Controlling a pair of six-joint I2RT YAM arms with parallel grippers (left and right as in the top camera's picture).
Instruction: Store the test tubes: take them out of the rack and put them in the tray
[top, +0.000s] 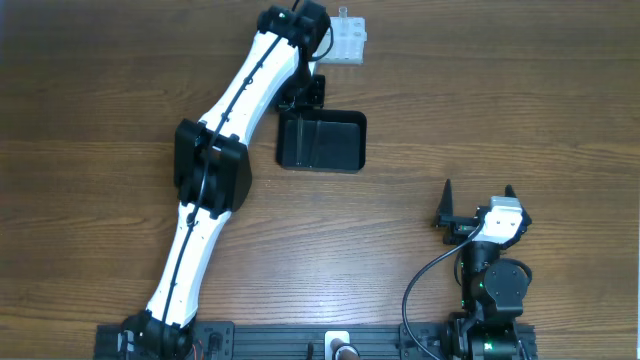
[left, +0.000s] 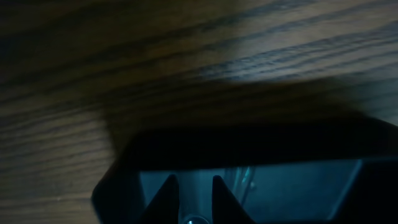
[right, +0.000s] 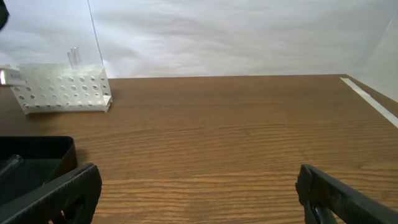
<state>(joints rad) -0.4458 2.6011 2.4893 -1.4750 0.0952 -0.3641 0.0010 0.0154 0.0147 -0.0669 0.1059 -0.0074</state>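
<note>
Left arm: it stands at the left and reaches far up the table (top: 500, 80), all the way to the tray.
Left gripper (left: 194, 179): it is low, right over the far edge of the tray, and points down into it. It is holding something.
Tray (top: 340, 150): it is black with a raised rim. It sits flat on the table near the middle, just in front of the rack.
Tube in the tray (right: 12, 160): one clear test tube lies on its side on the tray floor.
Rack (top: 348, 42): it is white with lots of little round holes in its side. It stands at the far edge of the table, close to the tray but not touching it.
Tube in the rack (right: 73, 56): one clear test tube stands straight up in the rack and pokes out of the top.
Right arm: it is folded up close to its base at the right side of the table.
Right gripper (top: 479, 195): its two black fingers are spread wide with nothing between them. It is well away from the tray and the rack.
</note>
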